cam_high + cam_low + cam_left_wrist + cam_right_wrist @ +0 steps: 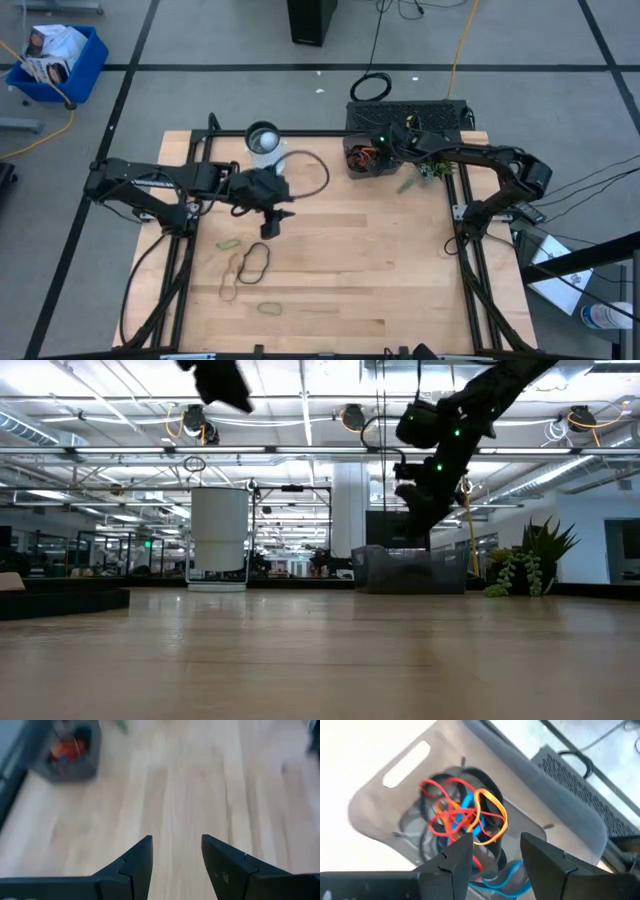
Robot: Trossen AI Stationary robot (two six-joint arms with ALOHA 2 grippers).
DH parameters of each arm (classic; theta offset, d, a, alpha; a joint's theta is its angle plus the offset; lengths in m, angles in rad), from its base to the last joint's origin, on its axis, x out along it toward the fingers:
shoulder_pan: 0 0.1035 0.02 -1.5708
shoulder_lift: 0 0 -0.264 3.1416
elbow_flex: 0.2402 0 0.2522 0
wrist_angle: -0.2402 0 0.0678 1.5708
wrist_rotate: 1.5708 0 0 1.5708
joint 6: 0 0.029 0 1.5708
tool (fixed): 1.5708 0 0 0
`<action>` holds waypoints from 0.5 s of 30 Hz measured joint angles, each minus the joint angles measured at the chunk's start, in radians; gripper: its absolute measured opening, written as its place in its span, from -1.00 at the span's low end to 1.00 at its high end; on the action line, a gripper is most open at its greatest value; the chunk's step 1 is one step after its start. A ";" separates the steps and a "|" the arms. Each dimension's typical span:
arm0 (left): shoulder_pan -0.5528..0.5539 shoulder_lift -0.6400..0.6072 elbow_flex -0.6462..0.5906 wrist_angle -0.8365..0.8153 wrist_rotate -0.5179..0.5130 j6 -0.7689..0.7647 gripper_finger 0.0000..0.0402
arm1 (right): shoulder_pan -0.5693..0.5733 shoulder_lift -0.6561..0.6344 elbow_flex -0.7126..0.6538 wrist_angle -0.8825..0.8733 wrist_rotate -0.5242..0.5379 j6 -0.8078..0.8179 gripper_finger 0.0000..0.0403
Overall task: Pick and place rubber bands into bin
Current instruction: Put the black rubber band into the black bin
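The smoky-grey bin stands at the table's far side, right of centre, and holds a tangle of red, orange, blue and black rubber bands. My right gripper hangs open just above the bin's inside; its fingers touch nothing that I can see. My left gripper is open and empty above the table's middle left. Loose bands lie flat on the table nearer to me: a green one, a black one, a tan one and another green one.
A whitish round cup stands at the far edge, left of the bin. A small green plant sits right of the bin. A black box lies behind the table. A thin black loop of my left arm's cable hangs near the cup.
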 joint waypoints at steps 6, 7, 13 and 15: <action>-0.075 0.068 -0.002 -0.173 0.014 0.001 -0.12 | 0.049 -0.090 0.000 0.001 0.000 0.000 -0.22; -0.087 0.081 0.000 -0.185 0.027 0.001 -0.12 | 0.058 -0.105 0.000 0.000 0.000 0.000 -0.22; -0.156 0.184 -0.002 -0.256 0.055 0.008 -0.12 | 0.101 -0.187 0.000 0.000 0.000 0.003 -0.22; -0.173 0.226 -0.002 -0.281 0.055 0.008 -0.12 | 0.113 -0.212 0.000 0.000 0.000 0.004 -0.23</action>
